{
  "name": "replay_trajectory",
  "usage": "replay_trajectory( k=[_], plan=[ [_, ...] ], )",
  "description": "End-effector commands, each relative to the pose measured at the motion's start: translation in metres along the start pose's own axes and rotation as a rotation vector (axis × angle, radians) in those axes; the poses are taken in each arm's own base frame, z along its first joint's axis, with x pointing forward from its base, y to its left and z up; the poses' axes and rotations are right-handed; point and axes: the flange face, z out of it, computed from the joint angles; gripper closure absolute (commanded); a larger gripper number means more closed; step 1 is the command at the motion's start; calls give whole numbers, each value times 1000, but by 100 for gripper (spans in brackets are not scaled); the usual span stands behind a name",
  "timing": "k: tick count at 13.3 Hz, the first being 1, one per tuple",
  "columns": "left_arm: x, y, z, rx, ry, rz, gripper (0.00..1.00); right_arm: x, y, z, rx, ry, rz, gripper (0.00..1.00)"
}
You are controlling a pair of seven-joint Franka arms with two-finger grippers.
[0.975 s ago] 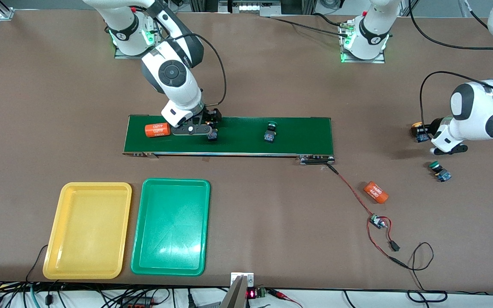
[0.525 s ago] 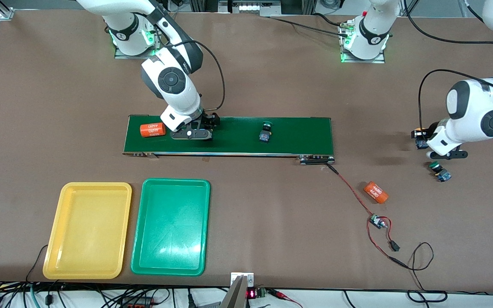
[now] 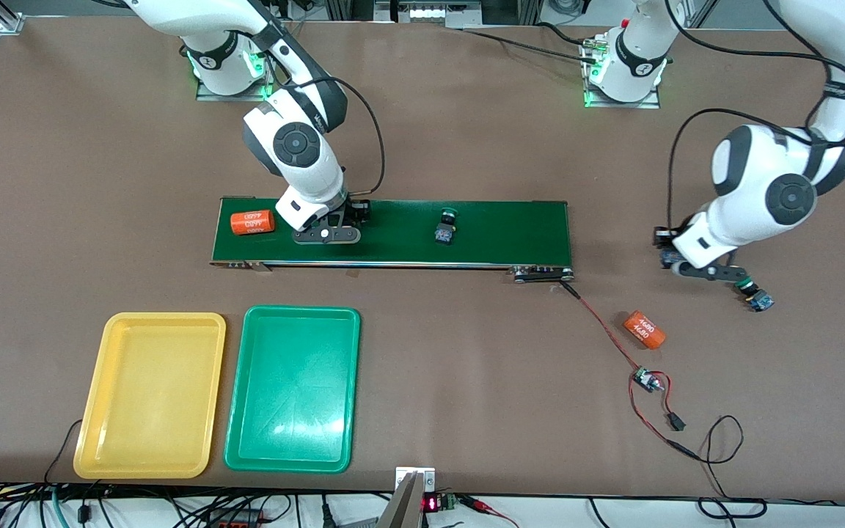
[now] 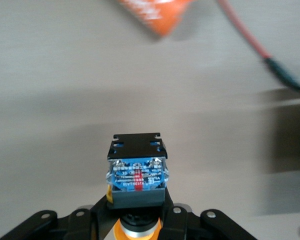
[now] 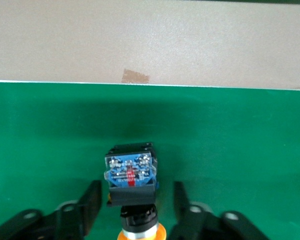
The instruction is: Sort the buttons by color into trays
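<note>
My right hand (image 5: 136,187) is low over the conveyor belt (image 3: 510,231), toward the right arm's end of it. Its fingers are spread on either side of the belt button (image 5: 130,172), with a gap showing on both sides, so nothing is pinched yet. That button lies on the belt with its long axis running straight out from my wrist: cap in toward the palm, blue terminal block pointing away. My fingers bracket its short width, so the squeeze should be square. Only a sliver of the cap shows. It looks yellow-orange, though I would not swear to the shade.

My left hand (image 4: 136,212) is pressed together on the held button (image 4: 136,172), also yellow-capped as far as I can see. It hangs over bare desk (image 3: 422,110) past the belt's other end, near the desk green button (image 3: 752,293).

The belt green button (image 3: 446,226) sits mid-belt. An orange cylinder (image 3: 252,222) lies just beside my right hand, and the other cylinder (image 3: 643,329) is on the desk.

The yellow tray (image 3: 162,317) and green tray (image 3: 301,311) are side by side, nearer to the front camera than the belt, at the right arm's end. My right hand is much the closer to them, and the left is well apart from both. I judge the right hand's button should go to the yellow tray first.
</note>
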Motion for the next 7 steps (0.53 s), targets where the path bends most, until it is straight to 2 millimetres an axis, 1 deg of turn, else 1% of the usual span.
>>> replay_trajectory(
  k=[1, 2, 3, 4, 5, 6, 7],
  plan=[
    [-1, 57, -8, -2, 0, 74, 100, 5, -3, -1, -9, 17, 4, 75],
    [-1, 79, -9, 2, 4, 100, 100, 8, 1, -1, -11, 19, 11, 84],
    [-1, 100, -9, -1, 9, 96, 100, 11, 4, -3, -11, 23, 13, 89],
    [-2, 116, -9, -26, 7, 71, 100, 21, 9, -11, -11, 41, 12, 91],
    [-3, 138, -11, -65, 5, 50, 100, 34, 17, -22, -15, 55, 23, 91],
    [-7, 158, -9, -88, -4, 33, 100, 43, 22, -36, -30, 53, 12, 91],
    [-11, 174, -8, -92, -9, 15, 100, 57, 32, -53, -47, 46, 5, 91]
  ],
)
